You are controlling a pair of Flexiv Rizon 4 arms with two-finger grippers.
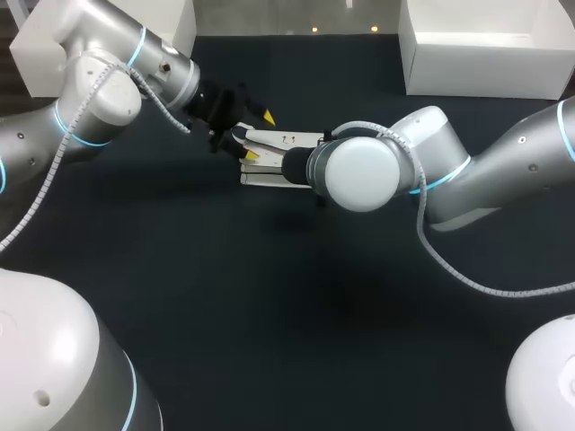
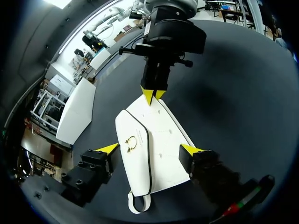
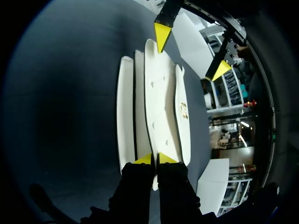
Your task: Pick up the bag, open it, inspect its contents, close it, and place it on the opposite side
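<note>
**White handbag (image 2: 159, 149) stands between your arms, long axis running left to right.**
Your left fingers (image 2: 108, 148) stand spread on either side of the bag's left end, not clamping it. The bag stands upright at the far middle of the desk (image 1: 269, 296). Your right fingers (image 3: 164, 158) are pressed together, pinching a thin edge at its right end.

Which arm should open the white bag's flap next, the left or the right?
Probably left. The left tool is open and free, its fingers either side of the white handbag, near the gold clasp. The right tool is shut on the handbag's right end, so it is busy holding it.
</note>
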